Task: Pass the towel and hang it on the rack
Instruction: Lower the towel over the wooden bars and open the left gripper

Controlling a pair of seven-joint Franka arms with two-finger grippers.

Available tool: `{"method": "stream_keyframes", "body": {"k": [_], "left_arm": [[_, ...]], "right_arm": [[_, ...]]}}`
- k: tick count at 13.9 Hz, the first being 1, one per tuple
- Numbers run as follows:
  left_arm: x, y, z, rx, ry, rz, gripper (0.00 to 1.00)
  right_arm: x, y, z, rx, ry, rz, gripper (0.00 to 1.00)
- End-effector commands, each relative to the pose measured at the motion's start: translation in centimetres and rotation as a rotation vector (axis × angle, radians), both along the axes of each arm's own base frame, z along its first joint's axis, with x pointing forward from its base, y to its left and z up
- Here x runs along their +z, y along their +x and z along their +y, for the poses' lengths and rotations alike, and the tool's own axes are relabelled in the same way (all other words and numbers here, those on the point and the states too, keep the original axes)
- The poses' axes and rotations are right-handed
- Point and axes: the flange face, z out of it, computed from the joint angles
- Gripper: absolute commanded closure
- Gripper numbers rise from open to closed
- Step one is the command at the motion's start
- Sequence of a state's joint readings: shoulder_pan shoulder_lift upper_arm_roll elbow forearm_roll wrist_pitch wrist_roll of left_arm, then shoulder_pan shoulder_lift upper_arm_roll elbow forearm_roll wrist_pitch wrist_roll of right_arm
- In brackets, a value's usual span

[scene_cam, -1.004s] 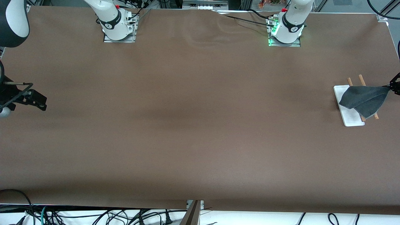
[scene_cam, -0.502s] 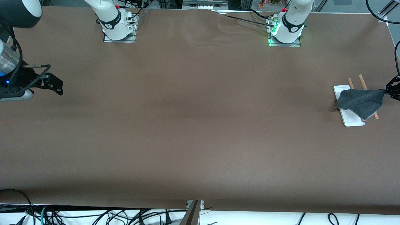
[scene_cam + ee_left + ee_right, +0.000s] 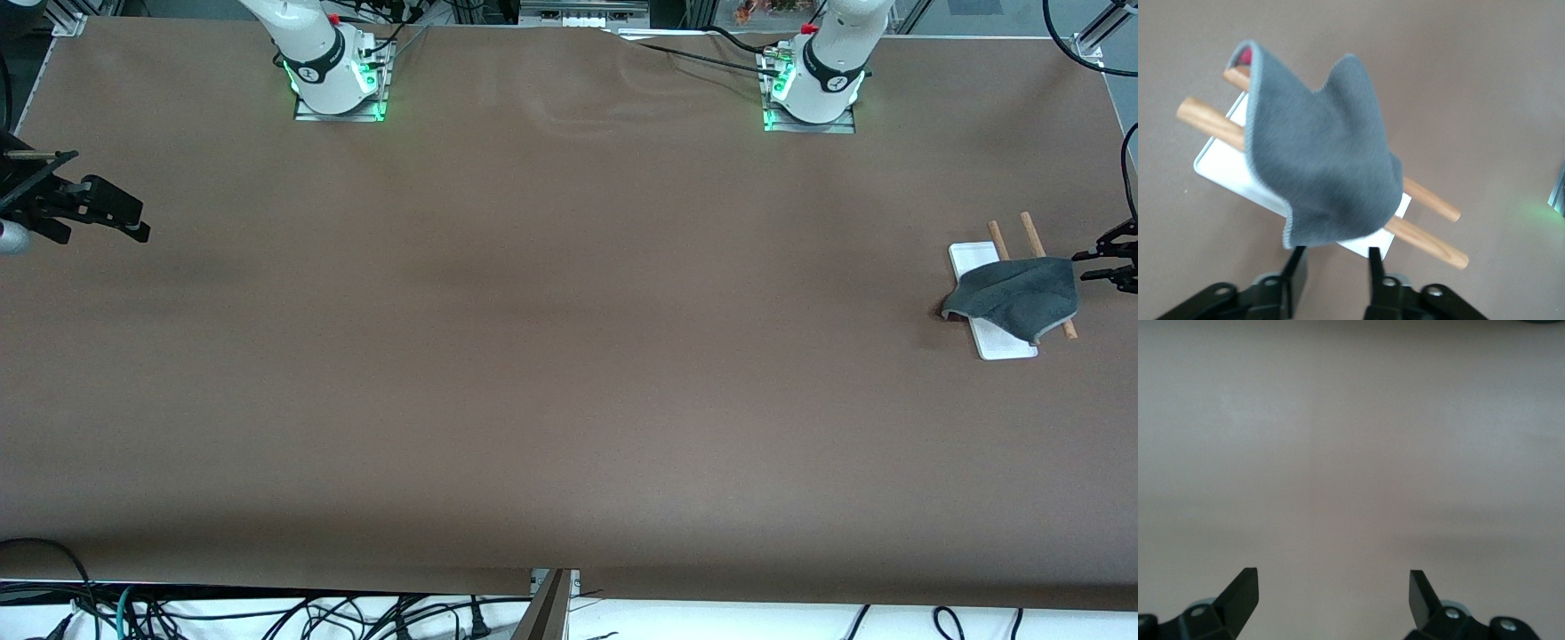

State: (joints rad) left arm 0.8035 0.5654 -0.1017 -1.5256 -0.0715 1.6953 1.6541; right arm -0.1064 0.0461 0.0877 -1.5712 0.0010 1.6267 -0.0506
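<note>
Left gripper (image 3: 1333, 273), fingers now parted and empty, has just let go of the small dark grey cloth towel (image 3: 1013, 298), which has settled draped over the two brown wooden rods of the white-based rack (image 3: 1000, 342) at the left arm's end of the table. Right gripper (image 3: 1333, 590) waits, spread wide, over bare tabletop. The hanging looks essentially done.

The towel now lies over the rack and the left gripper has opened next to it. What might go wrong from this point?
1. The towel hangs unevenly over the rack, bunched toward one side, so it may slide off the rods.
2. The left gripper, open, is close to the towel's lower edge; pulling away carelessly may snag the cloth and drag it off.
</note>
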Motion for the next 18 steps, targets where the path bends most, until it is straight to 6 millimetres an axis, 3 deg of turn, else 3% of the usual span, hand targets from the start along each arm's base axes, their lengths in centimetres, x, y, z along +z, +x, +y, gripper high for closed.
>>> {"method": "stream_keyframes", "body": {"k": [1, 3, 7, 11, 15, 16, 18], "left_arm": [[-0.1, -0.5, 2.6, 0.004, 0.01, -0.014, 0.0], [1.1, -0.2, 3.1, 0.005, 0.032, -0.025, 0.0], [5.9, 1.9, 3.5, -0.012, 0.093, -0.095, 0.0], [9.0, 4.6, -0.1, -0.015, 0.076, -0.053, 0.0], [12.2, 6.7, -3.6, 0.133, 0.105, 0.004, 0.0], [13.5, 7.4, -5.3, 0.158, 0.105, 0.005, 0.0], [14.0, 8.5, -7.5, 0.216, 0.095, 0.021, 0.0]], "right_arm": [[-0.3, -0.4, -0.1, 0.016, 0.018, 0.013, 0.0], [-0.3, 0.2, -0.1, 0.021, 0.014, 0.012, 0.0], [-0.1, 0.6, -0.1, 0.043, 0.012, 0.004, 0.0], [-0.3, 0.9, -0.2, 0.043, 0.013, 0.005, 0.0], [0.1, 0.9, 0.2, 0.047, 0.013, -0.002, 0.0], [0.1, 0.9, 0.2, 0.047, 0.013, -0.002, 0.0], [0.1, 0.9, 0.2, 0.047, 0.013, -0.002, 0.0]]}}
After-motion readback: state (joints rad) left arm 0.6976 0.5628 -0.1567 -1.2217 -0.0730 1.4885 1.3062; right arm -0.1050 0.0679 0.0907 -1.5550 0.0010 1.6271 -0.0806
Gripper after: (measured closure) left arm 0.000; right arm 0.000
